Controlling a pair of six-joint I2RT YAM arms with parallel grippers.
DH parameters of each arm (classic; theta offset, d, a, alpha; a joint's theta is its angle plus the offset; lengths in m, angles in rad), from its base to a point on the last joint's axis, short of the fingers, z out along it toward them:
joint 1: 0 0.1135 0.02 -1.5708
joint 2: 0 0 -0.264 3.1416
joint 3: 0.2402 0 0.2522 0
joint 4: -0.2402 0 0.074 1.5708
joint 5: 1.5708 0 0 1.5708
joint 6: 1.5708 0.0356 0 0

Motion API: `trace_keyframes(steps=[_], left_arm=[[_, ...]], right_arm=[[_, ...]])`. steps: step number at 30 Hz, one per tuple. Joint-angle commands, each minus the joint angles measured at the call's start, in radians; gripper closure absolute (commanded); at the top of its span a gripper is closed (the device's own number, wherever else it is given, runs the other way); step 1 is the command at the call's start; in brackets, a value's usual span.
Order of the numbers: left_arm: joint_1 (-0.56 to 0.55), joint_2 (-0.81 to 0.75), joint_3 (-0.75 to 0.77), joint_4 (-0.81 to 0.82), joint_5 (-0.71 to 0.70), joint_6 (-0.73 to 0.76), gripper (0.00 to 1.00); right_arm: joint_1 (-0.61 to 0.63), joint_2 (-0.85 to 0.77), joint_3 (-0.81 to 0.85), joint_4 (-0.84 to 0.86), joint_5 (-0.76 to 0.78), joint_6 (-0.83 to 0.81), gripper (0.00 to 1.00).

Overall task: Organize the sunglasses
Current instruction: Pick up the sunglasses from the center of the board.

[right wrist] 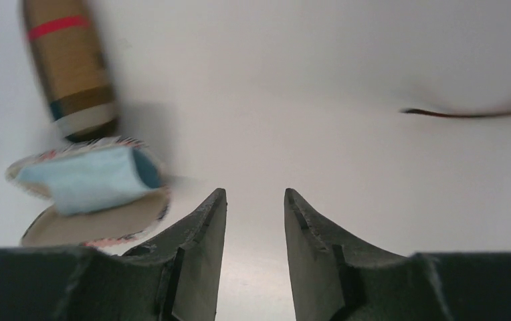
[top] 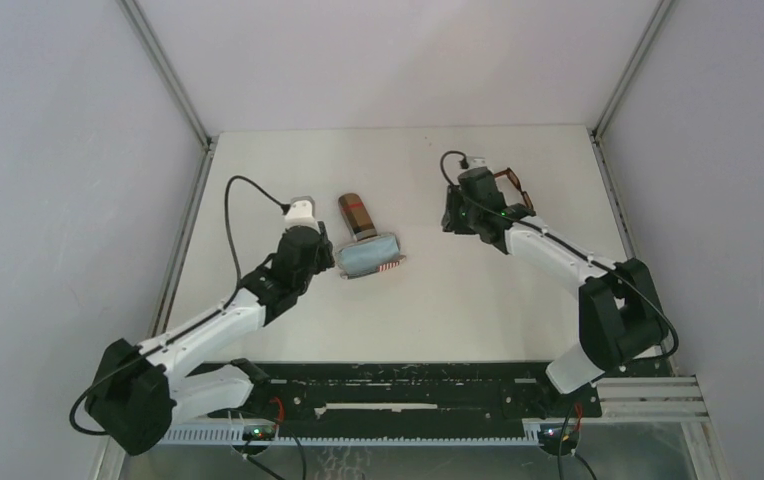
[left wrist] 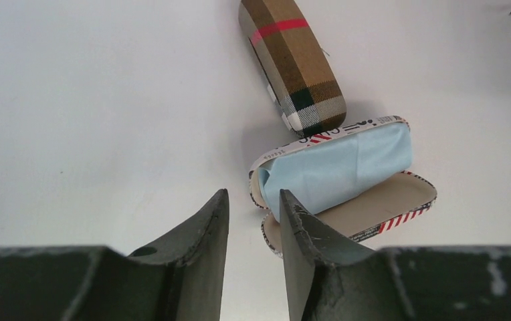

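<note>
While right pincer stands parted | brown sunglasses lie apart, rightward

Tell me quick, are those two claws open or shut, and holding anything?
Left gripper: open, holding nothing.
Right gripper: open, holding nothing.

Pair white links with black joints; trail looping black cables from wrists; end in dark, scuffed, tapered fingers.
</note>
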Motion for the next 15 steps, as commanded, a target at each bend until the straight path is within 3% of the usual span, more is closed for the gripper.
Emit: trace_keyframes(steps=[1,6,10,15], left_arm=[[0.009,-0.123,-0.007,-0.122,-0.041,-0.072,0.6],[0.009,-0.231,-0.007,-0.24,0.002,-0.12,0.51],[0.008,-0.338,-0.051,-0.251,0.026,-0.128,0.44],[0.009,-0.408,-0.07,-0.254,0.075,-0.127,0.42]], right_arm=[[-0.078,-0.089,-0.058,-0.001,0.204,0.116,0.62],[-0.171,-0.092,-0.085,-0.029,0.319,0.191,0.58],[-0.229,-0.07,-0.084,-0.017,0.366,0.227,0.47],[-0.291,-0.012,-0.047,-0.032,0.369,0.291,0.46]])
